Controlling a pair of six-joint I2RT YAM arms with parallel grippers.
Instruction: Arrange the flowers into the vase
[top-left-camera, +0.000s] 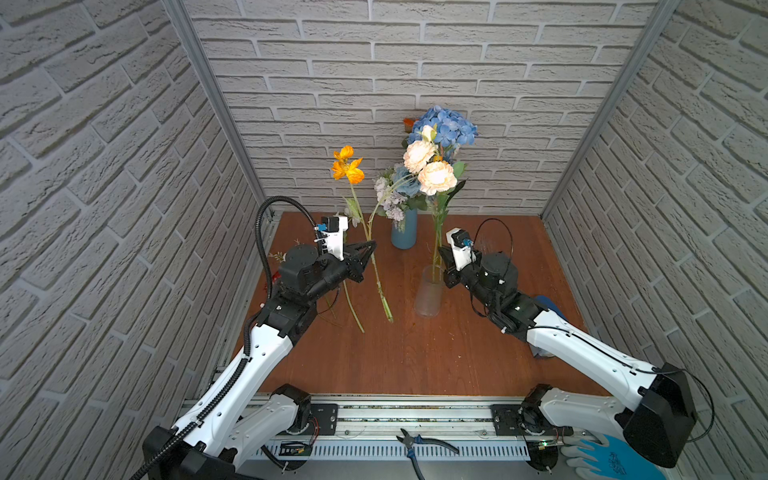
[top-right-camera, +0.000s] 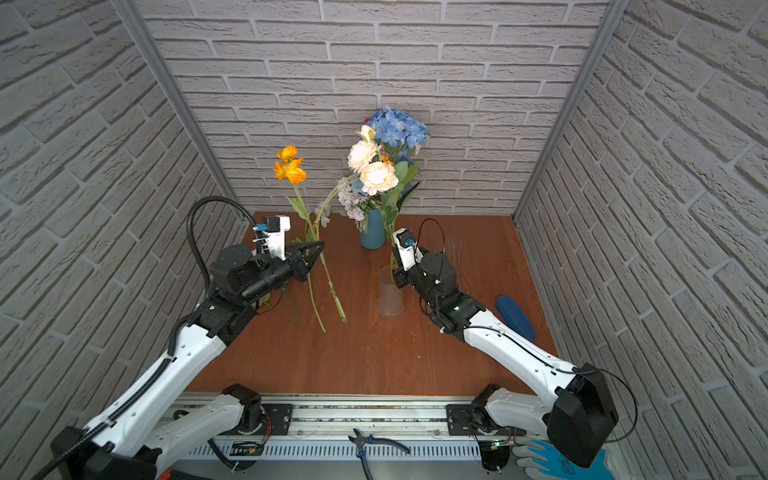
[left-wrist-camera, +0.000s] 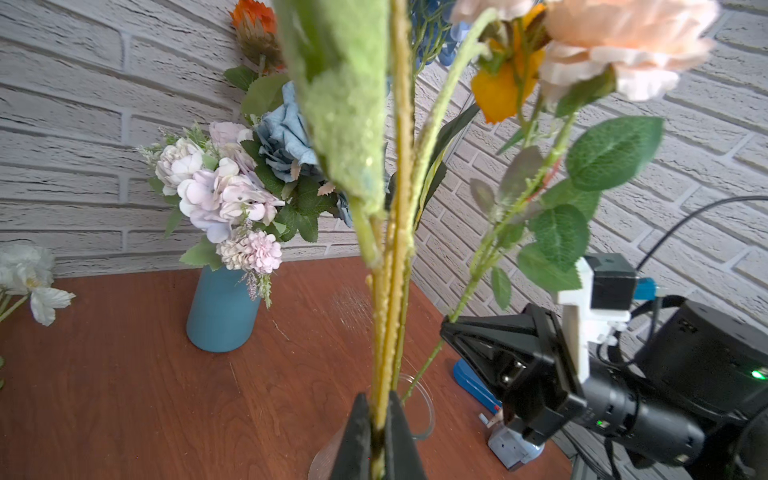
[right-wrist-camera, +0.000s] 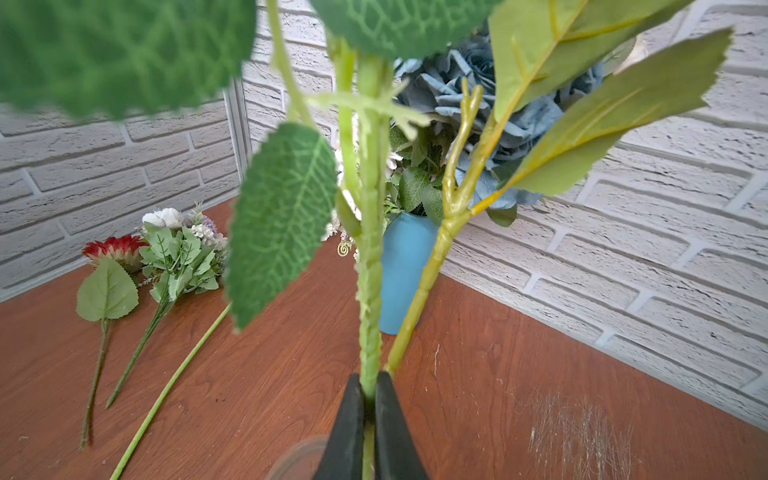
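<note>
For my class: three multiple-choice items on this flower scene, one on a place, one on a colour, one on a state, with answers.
1. The peach flowers have their stem in: A the clear vase; B a basket; C a bucket.
2. The poppies are: A red; B orange-yellow; C white.
3. The right gripper is: A open; B shut on nothing; C shut on the peach flowers.
Answers: A, the stem runs down into its mouth; B, plain in both top views; C, its jaws pinch the stem.
</note>
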